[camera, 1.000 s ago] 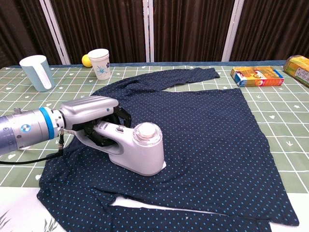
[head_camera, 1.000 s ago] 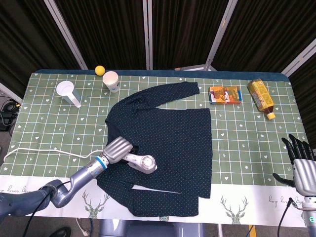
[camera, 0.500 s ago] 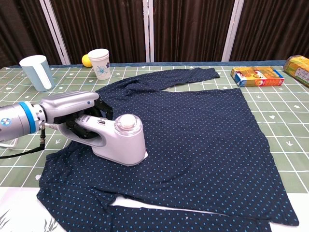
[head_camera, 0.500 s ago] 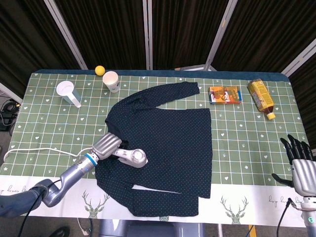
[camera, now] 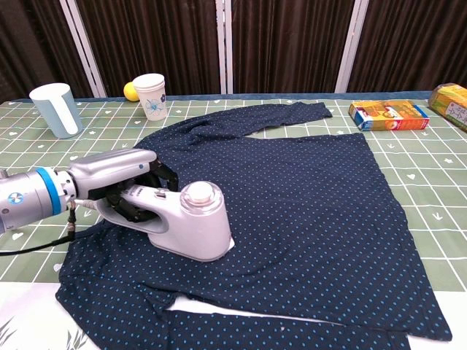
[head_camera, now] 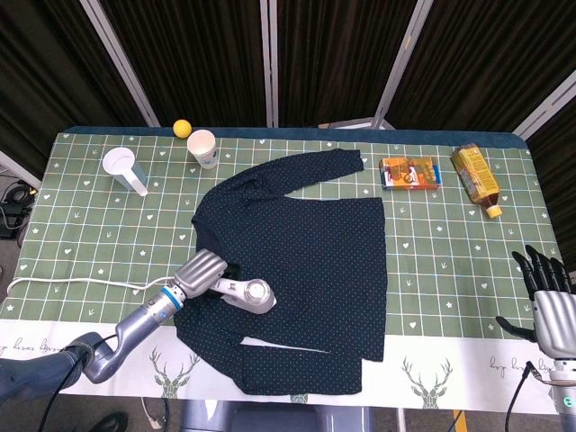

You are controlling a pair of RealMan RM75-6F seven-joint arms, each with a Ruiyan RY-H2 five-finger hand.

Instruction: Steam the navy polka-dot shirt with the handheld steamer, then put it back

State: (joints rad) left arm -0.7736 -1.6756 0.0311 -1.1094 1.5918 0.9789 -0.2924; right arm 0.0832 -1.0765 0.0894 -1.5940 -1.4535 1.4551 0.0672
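Observation:
The navy polka-dot shirt [head_camera: 306, 261] [camera: 292, 197] lies spread flat across the middle of the table. On its lower left part rests the white handheld steamer [head_camera: 247, 293] [camera: 191, 222]. My left hand [head_camera: 200, 272] [camera: 120, 179] grips the steamer's handle from the left. A white cord [head_camera: 72, 282] trails from it to the table's left edge. Over the table's front right corner my right hand [head_camera: 547, 301] hangs with fingers apart, holding nothing; the chest view does not show it.
At the back left stand a light blue cup [head_camera: 123, 169] [camera: 56, 109], a paper cup [head_camera: 202, 147] [camera: 151, 95] and a yellow ball [head_camera: 182, 128] [camera: 130, 90]. An orange box [head_camera: 410, 172] [camera: 388, 114] and a bottle with a yellow label [head_camera: 475, 177] [camera: 452, 102] lie at the back right.
The left hand slid the steamer leftward over the shirt, then a little back to the right and toward the front edge. The right hand stayed put.

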